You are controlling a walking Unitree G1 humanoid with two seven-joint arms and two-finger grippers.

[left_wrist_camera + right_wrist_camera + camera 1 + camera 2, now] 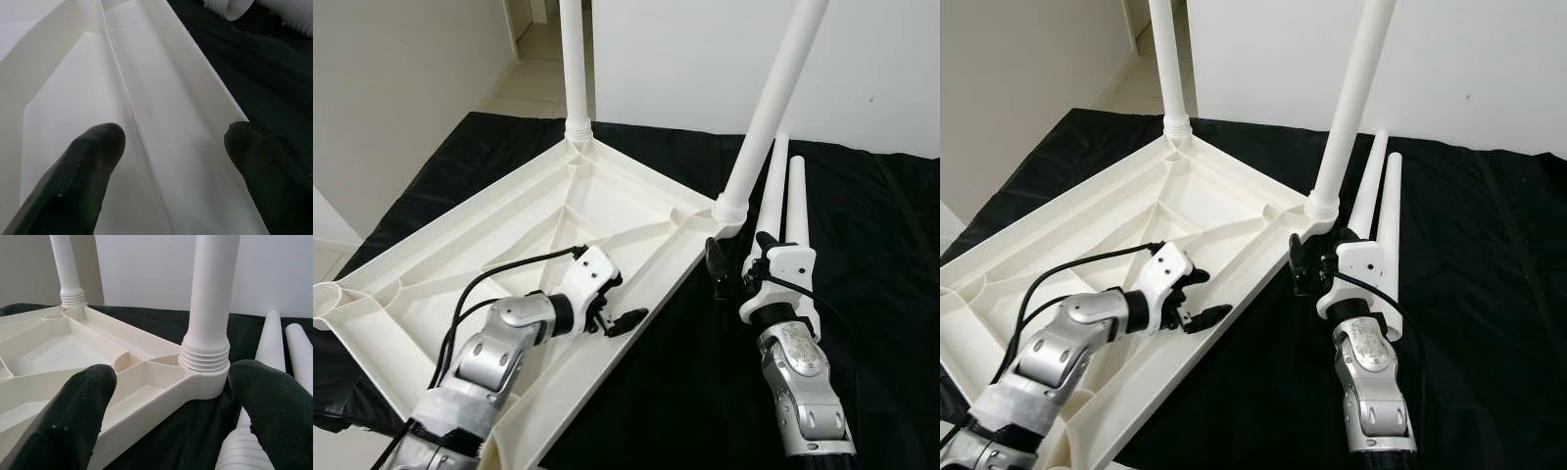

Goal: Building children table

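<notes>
white tabletop [460,255] upside down on black cloth [881,294], two legs [576,69] screwed upright in its far corners | left gripper [619,315] jaws wide, over the tabletop by the near edge rim, holding nothing | right gripper [171,411] jaws wide, empty, facing the corner leg socket | two loose legs [783,196] just beside it

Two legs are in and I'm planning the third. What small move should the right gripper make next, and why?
Probably swing the right gripper over to the loose legs and close on one. It is open near the corner that already holds a leg, while two legs lie on the black cloth beside it. The left gripper, open, is over the tabletop by its rim.
</notes>
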